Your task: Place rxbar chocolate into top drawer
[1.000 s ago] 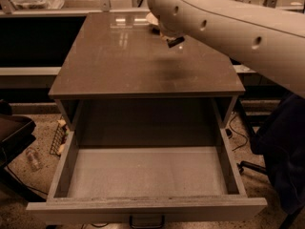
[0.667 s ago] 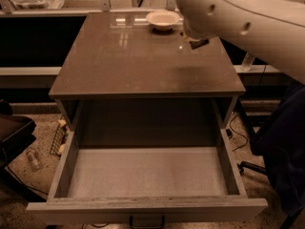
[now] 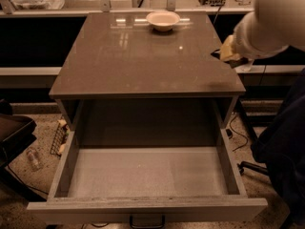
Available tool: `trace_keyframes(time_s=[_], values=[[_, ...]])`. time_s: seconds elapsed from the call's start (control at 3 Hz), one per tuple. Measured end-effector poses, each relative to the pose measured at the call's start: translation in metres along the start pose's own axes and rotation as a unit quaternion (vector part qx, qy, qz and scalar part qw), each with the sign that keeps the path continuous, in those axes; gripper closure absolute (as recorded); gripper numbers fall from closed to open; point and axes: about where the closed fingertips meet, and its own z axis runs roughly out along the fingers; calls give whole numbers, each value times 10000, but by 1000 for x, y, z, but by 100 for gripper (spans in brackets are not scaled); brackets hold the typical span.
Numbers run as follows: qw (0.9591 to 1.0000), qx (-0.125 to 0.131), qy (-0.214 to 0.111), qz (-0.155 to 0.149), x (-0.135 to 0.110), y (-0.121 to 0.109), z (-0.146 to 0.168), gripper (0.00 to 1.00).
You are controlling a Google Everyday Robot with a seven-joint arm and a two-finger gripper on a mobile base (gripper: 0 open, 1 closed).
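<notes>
Shows the top drawer point(image 3: 143, 175) open low in front, below the bench point(image 3: 133, 61) with a white bowl point(image 3: 163, 20) at its far edge. Finds the hand point(image 3: 229, 49) just off the bench's right edge, state impossible to tell, rxbar chocolate nowhere plain, perhaps hidden there. Calls for travel down-left past the front edge into wide open room.

Just one cam, high up front, looking down close into the open top drawer point(image 3: 147, 174); gripper point(image 3: 229, 50) upper right.
</notes>
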Motion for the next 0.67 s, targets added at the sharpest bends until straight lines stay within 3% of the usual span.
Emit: trace_keyframes(time_s=[0.33, 0.67], values=[[9991, -283, 308, -117, 36, -21, -14, 100], [9956, -527, 604, -494, 72, -27, -35, 100]])
